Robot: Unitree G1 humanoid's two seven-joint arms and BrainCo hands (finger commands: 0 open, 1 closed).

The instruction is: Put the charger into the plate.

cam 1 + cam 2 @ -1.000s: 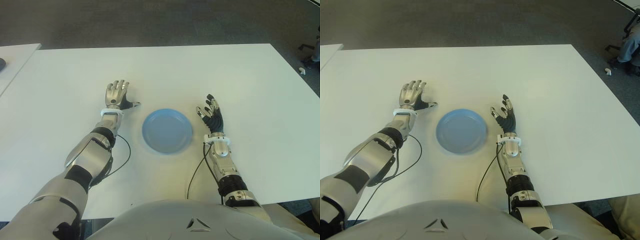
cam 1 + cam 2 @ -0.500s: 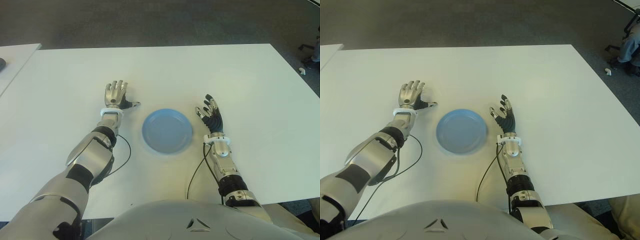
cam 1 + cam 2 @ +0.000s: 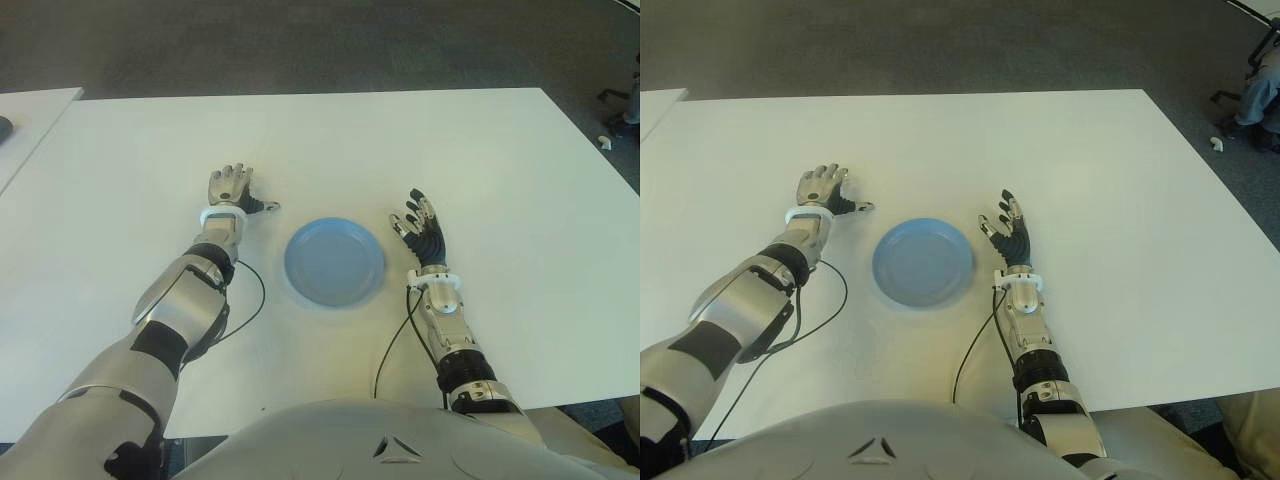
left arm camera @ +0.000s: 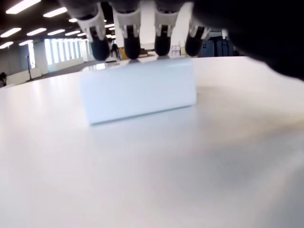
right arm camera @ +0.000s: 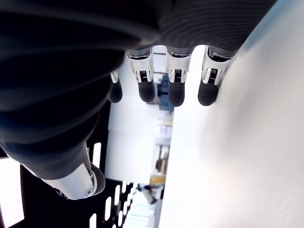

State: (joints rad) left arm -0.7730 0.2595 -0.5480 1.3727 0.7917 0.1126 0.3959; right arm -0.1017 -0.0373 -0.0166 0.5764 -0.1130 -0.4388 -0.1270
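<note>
Reaching left hand (image 3: 230, 187), fingers spread, over white charger (image 4: 138, 89) lying under fingertips, long axis across palm, left of plate (image 3: 334, 262); right hand (image 3: 420, 226) open, idling right of plate.

Blue plate (image 3: 923, 262) on white table (image 3: 1090, 180), between both hands.

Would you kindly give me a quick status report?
Left hand open over the charger, not gripping. Right hand open beside the plate. Plate empty, nothing blocking.
</note>
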